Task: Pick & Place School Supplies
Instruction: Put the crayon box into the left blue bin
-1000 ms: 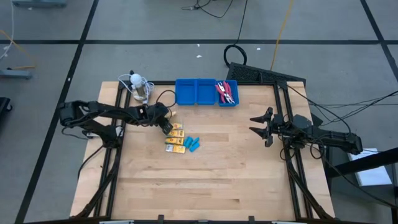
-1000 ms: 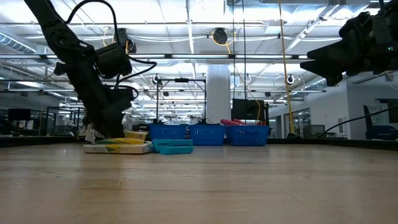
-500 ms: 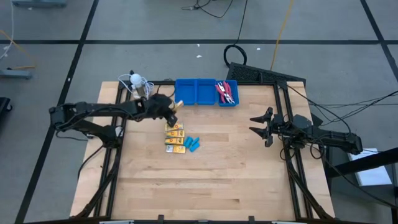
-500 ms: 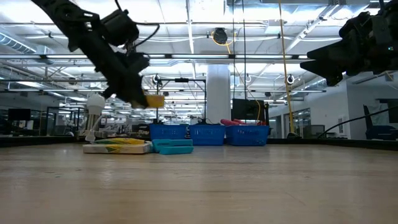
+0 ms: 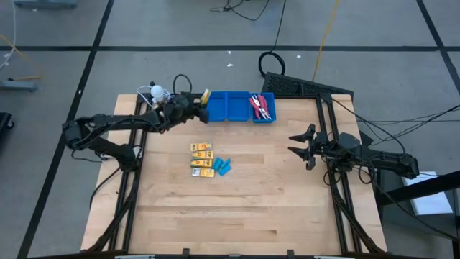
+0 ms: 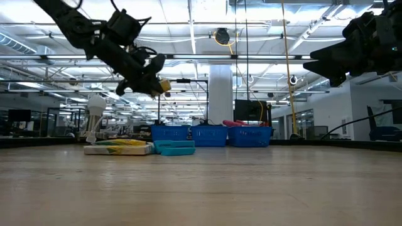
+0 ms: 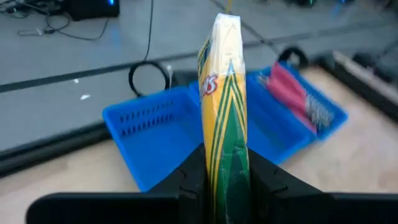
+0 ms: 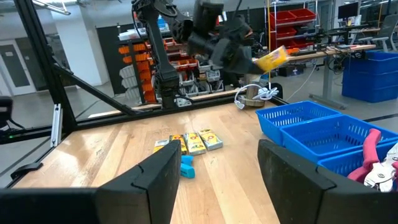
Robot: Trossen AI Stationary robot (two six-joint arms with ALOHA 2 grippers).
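Note:
My left gripper (image 5: 198, 109) is shut on a yellow-orange packet (image 7: 225, 93), in the air by the left end of the blue three-compartment tray (image 5: 228, 115). The packet also shows in the low view (image 6: 164, 85). Four more packets (image 5: 202, 158) and light-blue pieces (image 5: 222, 167) lie flat on the table's middle. Red-handled pliers (image 5: 261, 108) lie in the tray's right compartment. My right gripper (image 5: 296, 144) waits open at the table's right side, holding nothing. My left gripper pinches the packet's near end (image 7: 227, 177) between its two fingers (image 7: 194, 177), one on each broad face. The fingers slant slightly downward from the table's left toward the tray. The packet sticks out past the fingertips on edge, lifted clear of table and tray.
A white round object with a coiled cable (image 5: 159, 97) stands at the table's far left corner, just behind my left arm. Black frame rails (image 5: 129, 180) run along both table sides. Bare wood lies in front of the packets.
My left gripper has risen from the pile of packets with one packet and gone toward the far edge and the tray's left end. It has tipped from pointing down to a slant. The packet is lifted clear; the other packets have stayed in place.

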